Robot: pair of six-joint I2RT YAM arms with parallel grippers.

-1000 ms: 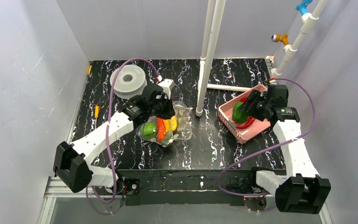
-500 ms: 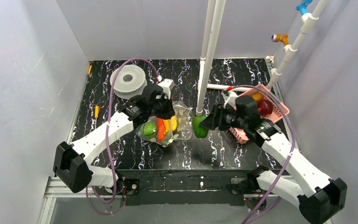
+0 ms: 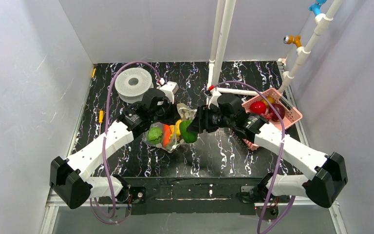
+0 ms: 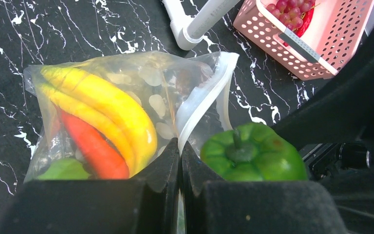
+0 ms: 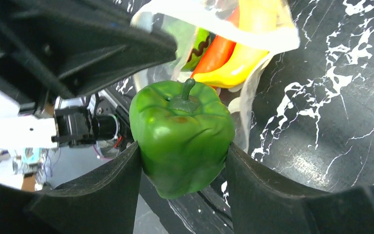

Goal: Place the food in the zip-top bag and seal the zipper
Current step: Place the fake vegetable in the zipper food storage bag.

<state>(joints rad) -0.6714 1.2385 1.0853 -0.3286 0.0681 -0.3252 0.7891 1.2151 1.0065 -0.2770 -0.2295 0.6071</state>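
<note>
The clear zip-top bag (image 3: pixel 171 139) (image 4: pixel 141 83) lies left of centre. It holds food: a yellow banana (image 4: pixel 107 105), an orange-red carrot (image 4: pixel 95 148) and a green piece (image 4: pixel 63 170). My left gripper (image 3: pixel 172 118) (image 4: pixel 180 148) is shut on the bag's mouth edge, pinching the whitish zipper (image 4: pixel 209 92) strip so the mouth gapes. My right gripper (image 3: pixel 192 129) (image 5: pixel 182 146) is shut on a green bell pepper (image 3: pixel 187 132) (image 4: pixel 253 153) (image 5: pixel 182 134), held stem-first right at the bag's open mouth.
A pink latticed basket (image 3: pixel 293 115) (image 4: pixel 292 46) at the right holds red fruit (image 3: pixel 258 107) and purple grapes (image 4: pixel 287 7). A white pipe stand (image 3: pixel 219 53) (image 4: pixel 199 22) rises just behind the bag. A grey-white spool (image 3: pixel 134 85) sits at the back left.
My right arm has swung left from the basket with the green pepper, bringing it to the bag's mouth. My left gripper stays shut on the bag's edge, shifted slightly.
</note>
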